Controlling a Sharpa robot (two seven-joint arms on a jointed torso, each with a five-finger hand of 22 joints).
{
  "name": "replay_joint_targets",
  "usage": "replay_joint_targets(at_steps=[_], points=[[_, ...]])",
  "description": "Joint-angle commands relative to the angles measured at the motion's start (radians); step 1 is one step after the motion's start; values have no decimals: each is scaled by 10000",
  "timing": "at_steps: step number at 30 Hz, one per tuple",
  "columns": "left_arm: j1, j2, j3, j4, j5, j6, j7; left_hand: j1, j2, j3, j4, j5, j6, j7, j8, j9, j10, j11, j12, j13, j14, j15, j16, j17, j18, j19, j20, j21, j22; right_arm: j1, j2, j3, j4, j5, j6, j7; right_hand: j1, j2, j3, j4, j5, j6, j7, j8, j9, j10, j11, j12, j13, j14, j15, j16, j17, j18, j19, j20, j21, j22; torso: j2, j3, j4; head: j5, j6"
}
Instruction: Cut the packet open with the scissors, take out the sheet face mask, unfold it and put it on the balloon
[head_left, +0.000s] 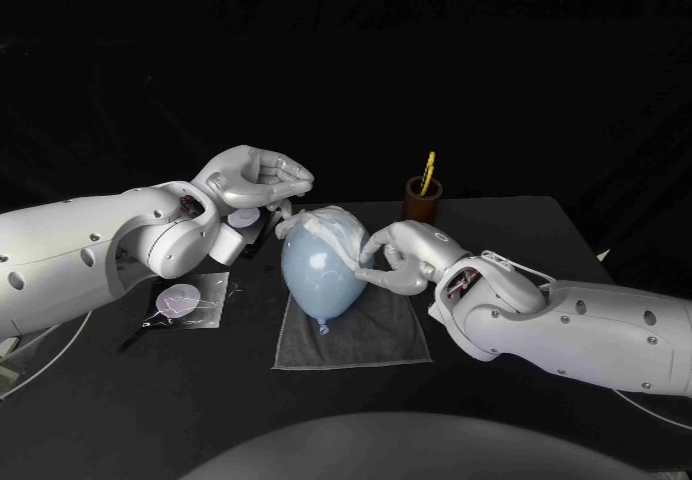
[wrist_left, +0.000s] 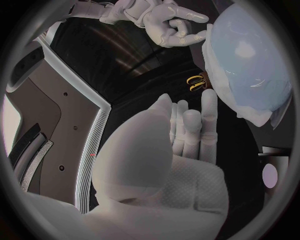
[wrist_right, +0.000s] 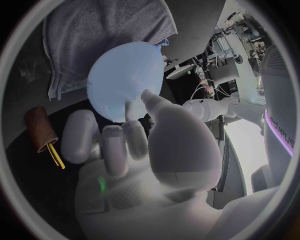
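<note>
A pale blue balloon lies on a grey towel, with the white sheet mask draped over its far end. My right hand is against the balloon's right side, thumb and a finger pinching the mask's edge. That hand's fingertips touch the balloon. My left hand hovers just behind and to the left of the balloon and holds nothing. Its fingers lie side by side near the mask's edge. The cut packet lies flat on the table at the left.
A brown cup with the yellow-handled scissors in it stands behind the balloon to the right. A small round white piece lies under my left hand. The black table stretches around the towel.
</note>
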Motion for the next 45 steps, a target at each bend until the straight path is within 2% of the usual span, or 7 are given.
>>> replay_joint_targets(at_steps=[1, 13, 16, 21, 31, 38, 45], points=[[-14, 25, 9, 7, 52, 145, 99, 7, -78, 50, 11, -8, -37, 44, -36, -8, -35, -7, 64, 10, 66, -17, 23, 12, 105, 44, -9, 42, 13, -4, 44, 3, 25, -908, 176, -555, 24, -72, -74, -14, -42, 71, 5, 20, 18, -9, -16, -41, 466, 565, -10, 48, 1513, 45, -11, -17, -17, 438, 8, 5, 2, 2, 1], [-17, 43, 9, -11, 52, 134, 87, 16, -87, 65, 3, -8, -46, 48, -38, -15, -40, -5, 70, 9, 71, -16, 22, 19, 105, 45, -9, 46, 14, -6, 64, 5, 75, -1406, -174, -783, -18, 24, -227, 113, -35, 203, -56, 59, 73, 32, -63, -3, 525, 593, -43, 71, 1576, 24, 38, -39, 73, 503, -1, -4, 3, 34, 1], [-18, 39, 9, -13, 52, 129, 94, 16, -87, 65, 3, -8, -46, 48, -38, -15, -40, -5, 70, 9, 71, -16, 22, 19, 105, 45, -9, 46, 14, -6, -62, 5, 145, -1440, -511, -510, 123, 83, -210, 72, -27, 197, -72, 39, 82, 36, -84, -13, 526, 597, -64, 69, 1580, 29, 38, -57, 56, 500, 4, -2, 2, 47, 1], [-19, 19, 9, -24, 52, 115, 102, 16, -87, 65, 3, -8, -46, 48, -38, -15, -40, -5, 70, 9, 71, -16, 22, 19, 105, 45, -9, 46, 14, -4, -309, 3, 237, -1459, -942, 375, 580, 178, -96, -137, -10, -131, 68, -253, 14, 2, 17, -91, 498, 558, 2, 6, 1500, 48, -13, -30, -95, 439, -5, 6, -14, 86, 1], [-27, 17, 9, -53, 52, 120, 124, 30, -97, 82, -7, -8, -53, 51, -39, -21, -43, -4, 76, 8, 69, -16, 20, 14, 106, 46, -9, 49, 16, -1, -443, -51, 91, -2004, -974, 1297, 990, 95, 19, -431, -6, -284, 222, -532, -38, -200, 157, -358, 309, 420, 136, -148, 1278, 143, -254, 90, -606, 197, 5, 11, -10, 15, 1], [-31, 15, 9, -61, 52, 123, 127, 30, -97, 82, -7, -8, -53, 51, -39, -21, -43, -4, 76, 8, 69, -16, 20, 14, 106, 46, -9, 49, 16, -45, -371, -156, -163, -2550, -884, 1600, 1126, -13, 68, -595, -11, -436, 336, -753, -88, -447, 260, -666, 68, 270, 229, -287, 1075, 236, -503, 175, -1110, -45, 19, 10, -1, 10, 1], [-32, 10, 9, -66, 52, 124, 126, 30, -97, 82, -7, -8, -53, 51, -39, -21, -43, -4, 76, 8, 69, -16, 20, 14, 106, 46, -9, 49, 16, -150, -214, -207, -450, -2956, -880, 1676, 1232, -50, 121, -715, -25, -580, 358, -950, -133, -674, 291, -929, -152, 73, 273, -461, 801, 318, -726, 231, -1533, -240, 11, 13, 14, 19, 1]])
